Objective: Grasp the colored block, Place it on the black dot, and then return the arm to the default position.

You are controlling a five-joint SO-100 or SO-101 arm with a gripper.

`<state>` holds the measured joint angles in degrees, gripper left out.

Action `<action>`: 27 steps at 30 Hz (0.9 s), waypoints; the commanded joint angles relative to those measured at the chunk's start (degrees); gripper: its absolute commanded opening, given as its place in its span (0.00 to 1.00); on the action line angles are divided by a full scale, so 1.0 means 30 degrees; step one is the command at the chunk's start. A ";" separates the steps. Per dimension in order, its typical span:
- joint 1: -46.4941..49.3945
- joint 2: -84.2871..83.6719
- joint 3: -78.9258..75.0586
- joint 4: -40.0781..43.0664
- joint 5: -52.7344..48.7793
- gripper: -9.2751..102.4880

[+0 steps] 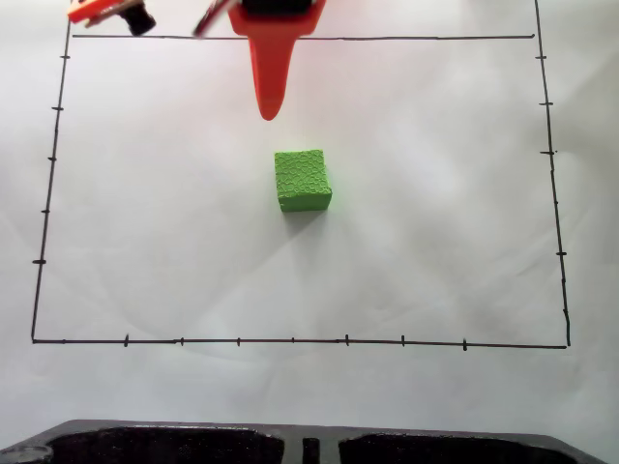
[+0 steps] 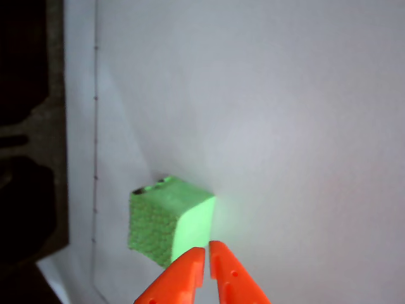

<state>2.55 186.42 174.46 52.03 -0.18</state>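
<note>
The bright green cube rests on the white paper near the middle of the drawn rectangle in the fixed view. In the wrist view the cube lies just beyond and left of my fingertips. A few dark specks show along its far edge; the black dot itself is hidden or out of view. My orange gripper hangs from the top edge of the fixed view, its tapered tip behind the cube and apart from it. In the wrist view the gripper is shut, its fingers almost touching, with nothing between them.
A thin black border line with tick marks frames the paper. A black moulded base runs along the bottom of the fixed view, and the same base fills the left of the wrist view. An orange and black arm part sits top left.
</note>
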 commanded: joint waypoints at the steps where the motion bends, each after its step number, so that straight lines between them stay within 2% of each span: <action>1: 0.0146 0.0293 -0.0088 -0.0176 0.0059 0.08; 10: 0.1377 0.0293 -0.0088 -0.0117 0.1582 0.08; 27: 0.0850 0.0293 -0.0088 -0.0088 0.0996 0.08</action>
<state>5.27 186.42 174.46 52.03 3.08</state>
